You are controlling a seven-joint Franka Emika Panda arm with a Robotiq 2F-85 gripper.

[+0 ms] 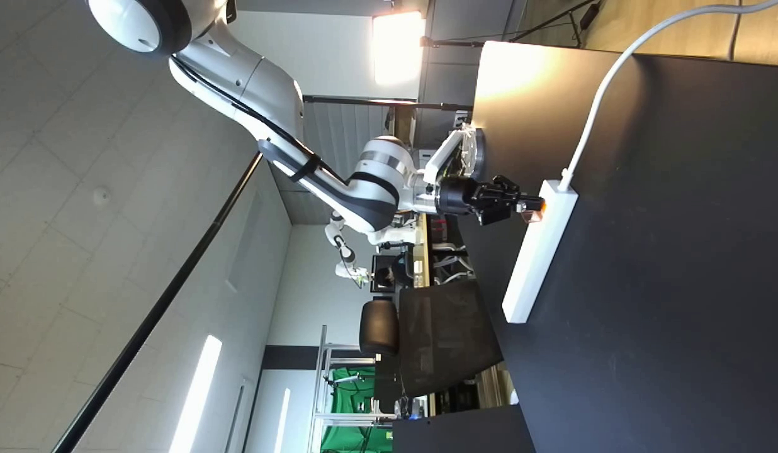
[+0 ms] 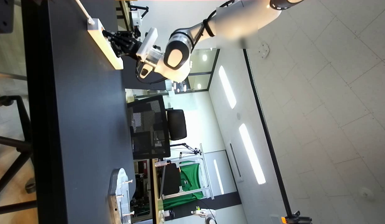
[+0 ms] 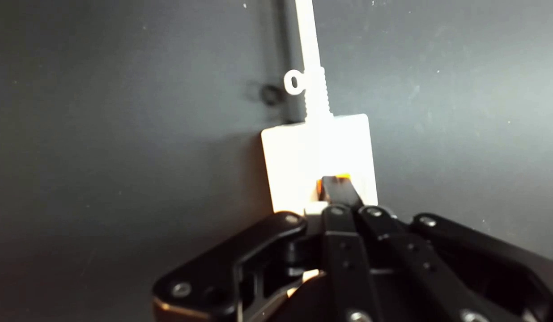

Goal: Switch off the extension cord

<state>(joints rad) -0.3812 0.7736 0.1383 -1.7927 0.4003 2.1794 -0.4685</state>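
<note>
One extension cord [image 1: 537, 251]: long, narrow and white, it lay on a black table [image 1: 666, 283] in both exterior views, its top face under the gripper [image 1: 535, 204].
One cable [image 3: 309, 40]: white, it left the cord's short end near the gripper and curved out of view.
One loop [image 3: 287, 83]: a small ring stood beside the cable's sleeve [image 3: 317, 94].
One orange patch [image 3: 343, 175]: it showed on the top face near the cable end, partly hidden by the gripper.
One gripper: its two fingers [image 3: 341, 192] stood together, tips at the orange patch; whether they pressed it, I could not tell.
One near arm [image 1: 269, 94]: white and grey, it carried the gripper; a blurred block covered part of it in an exterior view.
Background robot [image 1: 335, 233]: at least one, white, stood well apart from the table.
Mesh chair [image 2: 149, 130]: one, black, stood near the table with one headrest [image 2: 177, 124].
Clear-topped base [image 2: 123, 189]: one, with at least three metal posts, sat on the table well apart from the cord.
Lamps [image 1: 398, 49]: at least two panels glowed.
</note>
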